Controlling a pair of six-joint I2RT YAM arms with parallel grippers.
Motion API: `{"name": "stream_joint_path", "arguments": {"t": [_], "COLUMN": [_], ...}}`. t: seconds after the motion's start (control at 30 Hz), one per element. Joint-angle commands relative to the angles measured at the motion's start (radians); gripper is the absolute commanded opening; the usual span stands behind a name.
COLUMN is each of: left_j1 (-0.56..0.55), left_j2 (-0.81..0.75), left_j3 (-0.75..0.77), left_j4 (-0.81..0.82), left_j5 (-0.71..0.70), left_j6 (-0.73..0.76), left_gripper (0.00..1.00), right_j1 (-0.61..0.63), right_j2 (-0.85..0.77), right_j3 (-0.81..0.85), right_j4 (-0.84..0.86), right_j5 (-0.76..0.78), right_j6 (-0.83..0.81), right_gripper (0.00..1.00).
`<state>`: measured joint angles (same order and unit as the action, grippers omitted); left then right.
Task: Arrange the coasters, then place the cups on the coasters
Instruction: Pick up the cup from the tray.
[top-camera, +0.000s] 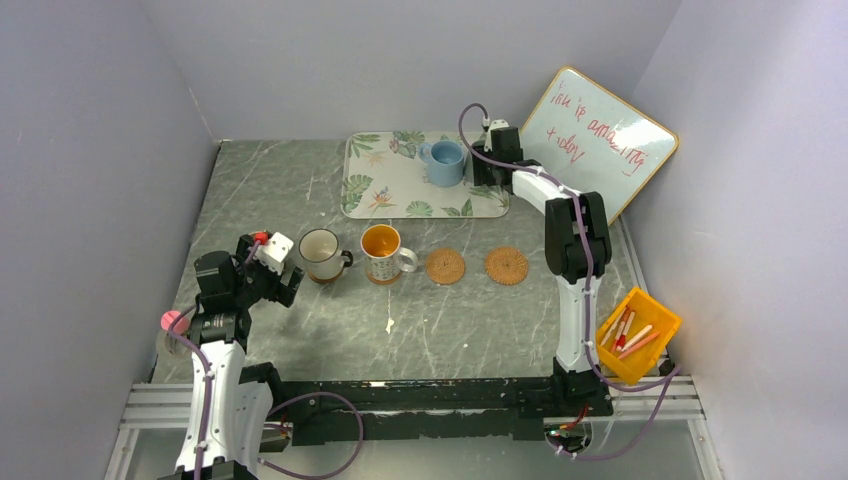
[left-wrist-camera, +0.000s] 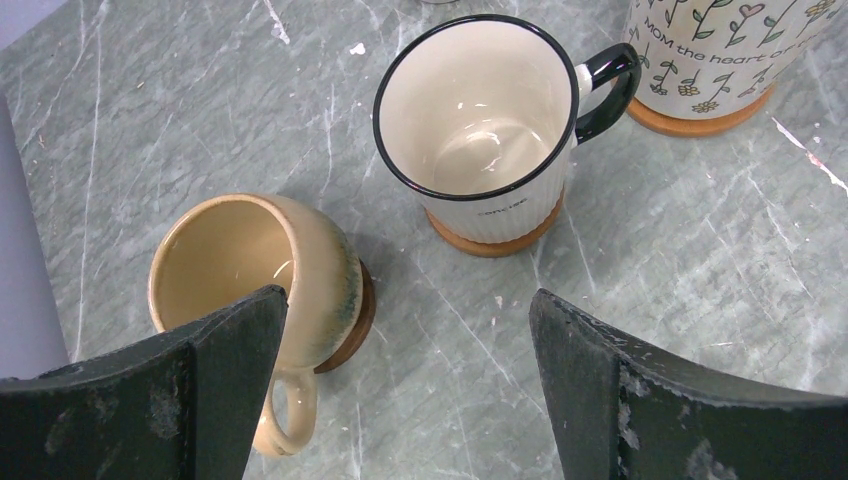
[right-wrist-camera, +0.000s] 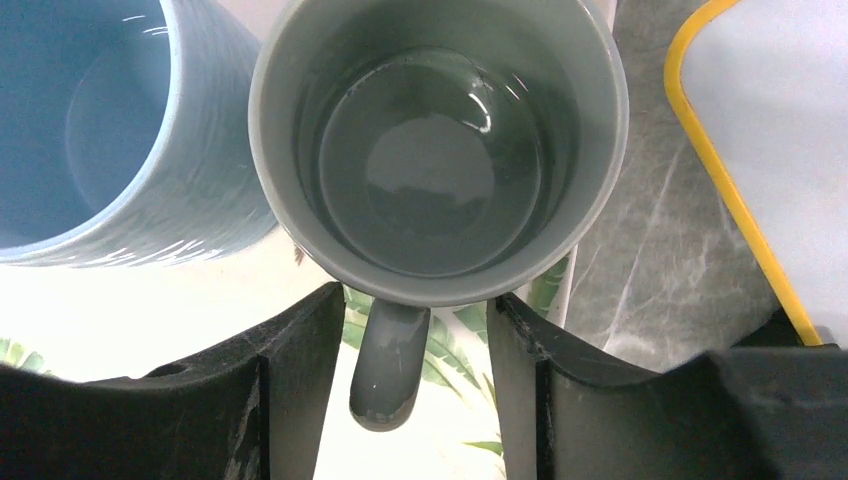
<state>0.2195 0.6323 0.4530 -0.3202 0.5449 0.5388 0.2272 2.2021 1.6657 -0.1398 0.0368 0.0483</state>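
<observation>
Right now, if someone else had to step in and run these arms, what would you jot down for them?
Left end effector: open and empty, hanging over the tan mug, which sits on a dark coaster.
Right end effector: open, one finger on either side of the handle of the grey mug, not yet gripping.
Done: the tan mug, white mug and patterned mug each stand on a coaster, in a row.
Left: the grey mug and light blue mug are on the leaf-print tray. Two woven coasters lie bare to the right of the row.
</observation>
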Motion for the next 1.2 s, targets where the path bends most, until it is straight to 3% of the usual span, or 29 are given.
{"name": "stream_joint_path", "arguments": {"t": [0.0, 0.23, 0.3, 0.43, 0.93, 1.17], "left_j1": [0.004, 0.004, 0.004, 0.004, 0.006, 0.007], "left_j2": [0.0, -0.003, -0.002, 0.0, -0.002, -0.006], "left_j3": [0.003, 0.003, 0.003, 0.003, 0.003, 0.003], "left_j4": [0.009, 0.008, 0.009, 0.008, 0.007, 0.007], "left_j5": [0.028, 0.027, 0.03, 0.029, 0.028, 0.03], "left_j6": [0.016, 0.016, 0.016, 0.016, 0.016, 0.016], "left_gripper": [0.96, 0.96, 0.96, 0.96, 0.96, 0.96], "right_j1": [0.012, 0.014, 0.012, 0.012, 0.012, 0.013], "right_j2": [0.021, 0.058, 0.063, 0.061, -0.195, -0.273], "right_j3": [0.079, 0.136, 0.14, 0.139, -0.123, -0.181], "right_j4": [0.0, -0.053, -0.057, -0.051, 0.226, 0.277], "right_j5": [-0.005, -0.004, -0.008, -0.021, 0.014, 0.006], "right_j6": [-0.008, -0.015, -0.016, -0.022, -0.085, -0.075], "right_gripper": [0.56, 0.39, 0.3, 0.0, 0.0, 0.0]}}
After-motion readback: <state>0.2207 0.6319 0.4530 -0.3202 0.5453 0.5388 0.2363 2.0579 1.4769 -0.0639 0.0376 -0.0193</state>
